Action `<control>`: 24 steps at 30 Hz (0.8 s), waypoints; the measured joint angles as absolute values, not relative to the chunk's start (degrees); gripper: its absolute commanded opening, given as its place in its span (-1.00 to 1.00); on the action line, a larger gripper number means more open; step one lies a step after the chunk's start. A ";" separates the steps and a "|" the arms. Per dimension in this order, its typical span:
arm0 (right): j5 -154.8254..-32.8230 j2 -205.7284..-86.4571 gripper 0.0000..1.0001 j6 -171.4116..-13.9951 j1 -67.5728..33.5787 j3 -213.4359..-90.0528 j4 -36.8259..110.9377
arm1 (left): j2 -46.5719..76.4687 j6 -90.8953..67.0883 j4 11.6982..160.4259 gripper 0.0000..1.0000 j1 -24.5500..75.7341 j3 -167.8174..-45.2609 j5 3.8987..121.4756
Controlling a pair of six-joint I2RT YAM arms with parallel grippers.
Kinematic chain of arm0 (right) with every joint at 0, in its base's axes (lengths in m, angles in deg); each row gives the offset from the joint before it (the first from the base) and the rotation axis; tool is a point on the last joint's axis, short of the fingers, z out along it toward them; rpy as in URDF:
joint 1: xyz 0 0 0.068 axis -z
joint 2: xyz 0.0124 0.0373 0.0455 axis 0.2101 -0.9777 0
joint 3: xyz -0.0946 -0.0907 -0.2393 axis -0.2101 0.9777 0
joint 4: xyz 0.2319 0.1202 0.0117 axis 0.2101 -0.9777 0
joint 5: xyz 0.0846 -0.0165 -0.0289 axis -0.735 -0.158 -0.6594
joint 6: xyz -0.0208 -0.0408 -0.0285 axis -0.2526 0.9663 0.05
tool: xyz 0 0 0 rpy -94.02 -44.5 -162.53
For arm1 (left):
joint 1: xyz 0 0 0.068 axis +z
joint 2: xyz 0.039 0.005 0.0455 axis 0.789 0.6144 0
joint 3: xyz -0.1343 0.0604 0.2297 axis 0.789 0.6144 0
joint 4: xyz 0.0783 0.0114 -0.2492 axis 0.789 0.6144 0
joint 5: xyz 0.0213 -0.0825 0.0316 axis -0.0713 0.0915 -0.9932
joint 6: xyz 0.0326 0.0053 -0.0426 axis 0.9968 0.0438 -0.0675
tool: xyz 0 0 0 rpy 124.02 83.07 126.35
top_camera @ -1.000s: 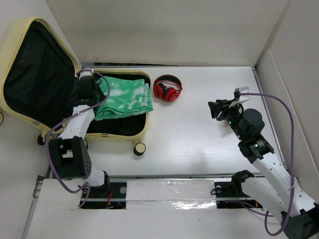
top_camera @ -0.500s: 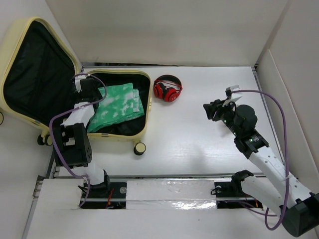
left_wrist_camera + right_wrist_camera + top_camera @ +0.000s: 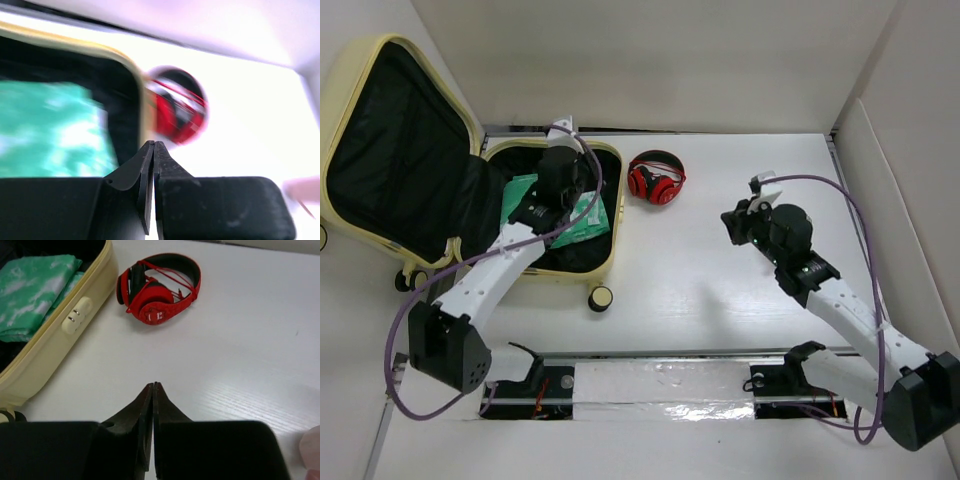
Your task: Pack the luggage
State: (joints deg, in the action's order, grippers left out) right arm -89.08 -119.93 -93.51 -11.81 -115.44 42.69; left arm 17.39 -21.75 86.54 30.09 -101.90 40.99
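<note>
The white table carries the open luggage and red headphones.

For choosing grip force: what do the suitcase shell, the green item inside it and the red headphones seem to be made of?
Luggage shell: likely hard plastic, pale yellow, smooth, keeps its rounded corners. Green item: soft cloth, lying folded, mottled with white. Headphones: apparently glossy red plastic, with dark padded cushions, perhaps foam.

I see the luggage, a pale-yellow hard-shell suitcase with black lining, lying open at the far left of the desk. One half lies flat, the other tilts back leftward, and a cream-and-black caster wheel sits at its near corner.
</note>
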 measured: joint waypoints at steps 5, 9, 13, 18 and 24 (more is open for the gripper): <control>-87.64 -126.42 0.33 -93.44 -14.24 -116.23 43.00 | 7.59 -25.34 88.90 -1.00 26.66 -94.84 51.95; -85.58 -134.07 0.74 -95.74 -14.59 -117.98 45.07 | -3.73 -24.60 93.99 -0.60 27.14 -90.51 54.68; -83.75 -145.39 0.74 -100.87 -14.59 -124.86 46.19 | -15.27 -22.32 96.59 -0.31 27.19 -87.95 56.25; -79.29 -160.69 0.70 -110.51 -14.57 -138.41 47.56 | -26.87 -20.42 97.23 -0.18 27.19 -81.88 58.50; -73.08 -173.32 0.59 -121.72 -14.17 -151.68 46.78 | -31.40 -19.26 98.03 -0.15 26.60 -78.31 60.64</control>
State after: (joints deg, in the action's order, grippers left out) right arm -73.08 -173.32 -121.72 -14.17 -151.68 46.78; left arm -31.40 -19.26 98.03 26.60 -78.31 60.64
